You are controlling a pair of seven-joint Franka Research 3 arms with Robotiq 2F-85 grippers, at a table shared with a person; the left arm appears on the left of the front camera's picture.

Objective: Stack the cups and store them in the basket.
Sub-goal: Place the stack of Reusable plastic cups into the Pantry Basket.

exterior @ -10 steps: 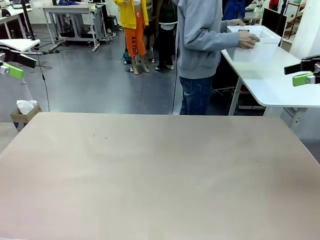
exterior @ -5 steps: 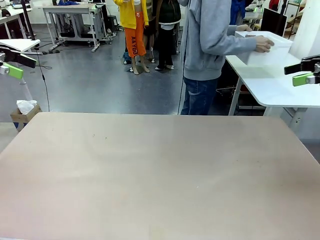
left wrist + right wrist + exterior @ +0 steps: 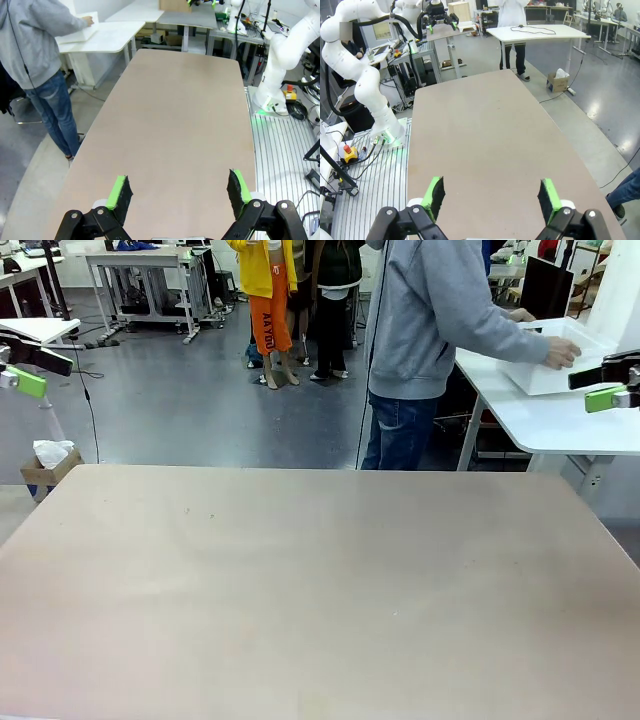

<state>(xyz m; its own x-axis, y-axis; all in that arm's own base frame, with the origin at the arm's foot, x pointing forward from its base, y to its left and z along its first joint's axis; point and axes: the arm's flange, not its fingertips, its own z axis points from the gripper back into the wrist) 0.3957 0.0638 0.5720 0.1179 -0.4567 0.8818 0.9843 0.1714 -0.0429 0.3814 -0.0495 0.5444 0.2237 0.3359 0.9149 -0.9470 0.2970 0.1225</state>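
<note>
1. The left gripper (image 3: pixel 178 191) is showing black linkage fingers tipped with bright green pads (image 3: pixel 120 190), silver screws glinting at the pivots.
2. The right gripper (image 3: pixel 491 198) is wearing the same black frame and green pads (image 3: pixel 548 199).
3. A white, rounded-jointed arm (image 3: pixel 365 90) is rising from a green-lit base.
4. The person (image 3: pixel 432 340) is wearing a grey hooded sweatshirt and blue jeans.
</note>
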